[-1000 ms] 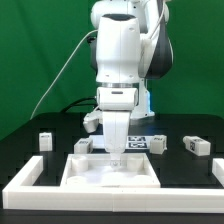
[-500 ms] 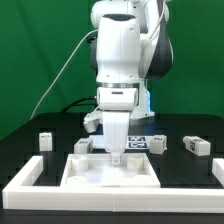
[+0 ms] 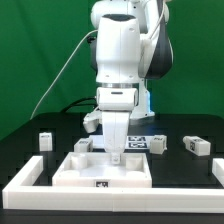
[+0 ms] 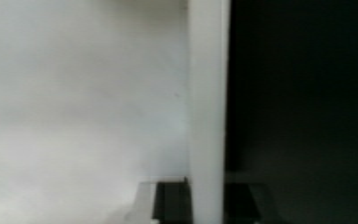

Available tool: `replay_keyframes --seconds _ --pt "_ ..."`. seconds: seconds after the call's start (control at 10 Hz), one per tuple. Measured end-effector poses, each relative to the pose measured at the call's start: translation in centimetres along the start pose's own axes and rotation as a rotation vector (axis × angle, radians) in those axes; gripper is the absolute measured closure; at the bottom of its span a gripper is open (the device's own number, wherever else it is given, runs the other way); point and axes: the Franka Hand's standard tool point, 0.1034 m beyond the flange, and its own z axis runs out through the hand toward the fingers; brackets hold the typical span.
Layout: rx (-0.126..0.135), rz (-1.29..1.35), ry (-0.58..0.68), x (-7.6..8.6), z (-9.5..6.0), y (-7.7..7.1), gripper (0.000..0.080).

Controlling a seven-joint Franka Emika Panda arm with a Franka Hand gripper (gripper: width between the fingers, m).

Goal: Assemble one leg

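Exterior view. The arm stands upright over the middle of the black counter (image 3: 182, 162), its gripper (image 3: 115, 156) pointing straight down onto the far part of the large white panel (image 3: 85, 172). The panel lies flat inside the angle of the long L-shaped bar (image 3: 25, 172), probably so that the bar can brace it while parts are fitted. The fingertips reach the panel's surface or hang just above it; contact cannot be confirmed. Seen from this side the fingers overlap, so whether they are parted or closed cannot be told. No loose part is seen between them.

One leg (image 3: 45, 140) stands well apart from the panel, toward the exterior view's left. A second leg (image 3: 82, 146) sits just beside the panel's far corner on that same side, and a third leg (image 3: 196, 145) lies well off toward the exterior view's right. These and a fourth, just right of the marker board, rest on the counter, ungrasped. The marker board (image 3: 146, 143) lies flat beyond the panel.

Wrist view. A pale surface, judged to be the panel (image 4: 69, 100), fills most of the picture. A brighter straight band, likely its raised rim, separates it from the dark counter (image 4: 309, 100). The dark fingertips show at the bottom, one on each side of the band.
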Motion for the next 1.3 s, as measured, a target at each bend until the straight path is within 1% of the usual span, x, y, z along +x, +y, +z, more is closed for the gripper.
replay_keyframes --seconds 0.3,0.4,0.5,0.6,0.7,0.8,0.9,1.3 --pt "0.002 -0.001 0.0 0.0 0.0 0.0 0.0738" --pt "0.037 0.007 -0.011 0.7 -0.2 0.2 0.0738" --pt "0.082 0.0 -0.025 1.4 -0.4 1.0 0.0738" --pt "0.129 -0.009 -0.036 1.7 -0.3 1.3 0.0738" --pt "0.174 0.003 -0.043 2.1 -0.2 1.3 0.0735" --pt "0.199 0.012 -0.045 2.3 -0.2 1.3 0.0735" --pt "0.194 0.011 -0.045 2.2 -0.3 1.3 0.0731" --pt "0.192 -0.003 -0.033 2.2 -0.3 1.3 0.0729"
